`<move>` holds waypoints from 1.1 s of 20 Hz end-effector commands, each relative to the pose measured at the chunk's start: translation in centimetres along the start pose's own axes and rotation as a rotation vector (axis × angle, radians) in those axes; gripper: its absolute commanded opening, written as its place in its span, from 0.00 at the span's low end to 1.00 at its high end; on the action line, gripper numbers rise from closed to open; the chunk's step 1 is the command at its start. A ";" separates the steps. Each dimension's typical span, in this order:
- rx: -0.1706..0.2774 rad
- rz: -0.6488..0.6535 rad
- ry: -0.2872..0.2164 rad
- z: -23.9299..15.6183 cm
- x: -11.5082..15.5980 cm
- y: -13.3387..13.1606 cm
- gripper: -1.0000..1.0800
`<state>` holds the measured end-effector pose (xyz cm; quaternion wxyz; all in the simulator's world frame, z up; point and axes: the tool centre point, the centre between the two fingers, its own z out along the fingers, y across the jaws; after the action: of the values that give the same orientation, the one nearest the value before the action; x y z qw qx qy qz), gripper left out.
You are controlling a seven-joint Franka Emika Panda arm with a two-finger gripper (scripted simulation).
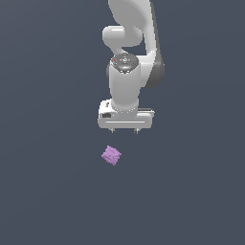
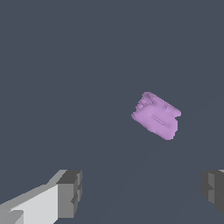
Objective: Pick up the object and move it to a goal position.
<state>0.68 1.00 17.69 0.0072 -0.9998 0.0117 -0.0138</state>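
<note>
One white arm [image 1: 127, 52] is reaching down from the upper edge of the exterior view, its wrist pointing downward over a plain dark grey-blue tabletop [image 1: 48, 191]. Its end effector [image 1: 124, 130] is hanging above the surface with the two short fingertips showing as small dark stubs under the white hand body. In the wrist view the end effector [image 2: 142, 192] is presenting both grey fingers [image 2: 70, 194] standing wide apart, with nothing between them. The object [image 1: 111, 155], a small light-purple knobbly block, is lying on the tabletop just below the end effector and slightly toward the exterior view's left, clear of both fingers. In the wrist view the object [image 2: 156, 116] is sitting skewed, its edges turned at an angle to the line between the fingers.
</note>
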 end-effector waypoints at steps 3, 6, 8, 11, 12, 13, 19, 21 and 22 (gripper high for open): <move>0.002 -0.004 0.000 0.0 0.0 -0.3 0.96; 0.010 -0.021 -0.003 -0.3 -0.2 -1.5 0.96; 0.019 -0.038 -0.005 -0.5 -0.4 -2.7 0.96; 0.025 -0.052 -0.006 -0.7 -0.6 -3.6 0.96; 0.025 -0.053 -0.007 -0.7 -0.6 -3.7 0.96; 0.025 -0.052 -0.006 -0.7 -0.6 -3.6 0.96; 0.023 -0.060 -0.006 -0.6 -0.5 -3.4 0.96; 0.023 -0.072 -0.006 -0.5 -0.4 -3.3 0.96; 0.022 -0.080 -0.007 -0.4 -0.3 -3.2 0.96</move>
<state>0.34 4.33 18.22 0.0181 -0.9995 -0.0238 -0.0111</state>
